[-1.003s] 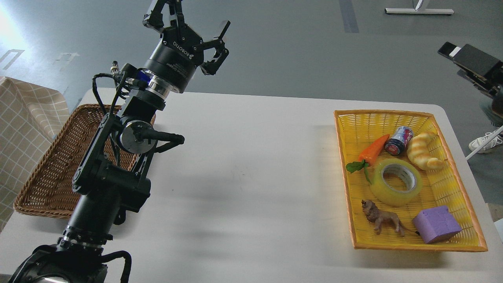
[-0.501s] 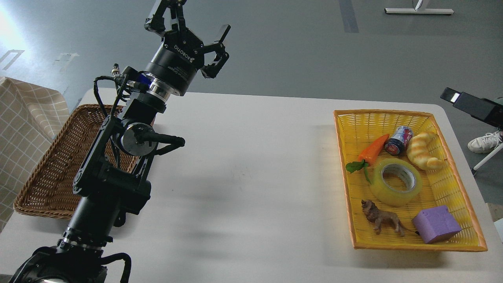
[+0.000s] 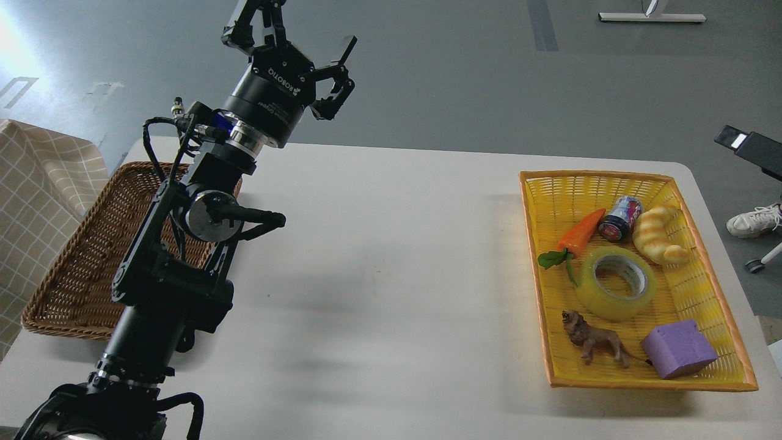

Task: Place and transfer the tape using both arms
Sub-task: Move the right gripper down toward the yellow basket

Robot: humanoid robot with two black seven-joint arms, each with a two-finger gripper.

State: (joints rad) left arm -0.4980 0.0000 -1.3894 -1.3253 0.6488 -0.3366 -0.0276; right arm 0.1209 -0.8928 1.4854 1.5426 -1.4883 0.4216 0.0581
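Observation:
The tape (image 3: pixel 617 283), a translucent yellow roll with a grey-white core, lies flat in the middle of the yellow basket (image 3: pixel 595 175) at the right of the white table (image 3: pixel 391 275). My left arm rises from the lower left. Its gripper (image 3: pixel 299 33) is raised high above the table's far left edge, fingers spread open and empty, far from the tape. My right gripper shows at the far right edge of this view.
The yellow basket also holds a toy carrot (image 3: pixel 580 232), a can (image 3: pixel 620 218), a croissant (image 3: pixel 658 242), a lion figure (image 3: pixel 595 344) and a purple block (image 3: pixel 678 349). A brown wicker basket (image 3: pixel 79 263) sits at the left. The black device (image 3: pixel 752 148) at the right edge is my right gripper.
My left gripper has barely shifted, a touch up and left. My right gripper at the right edge has moved down and then rightward. The tape has not moved.

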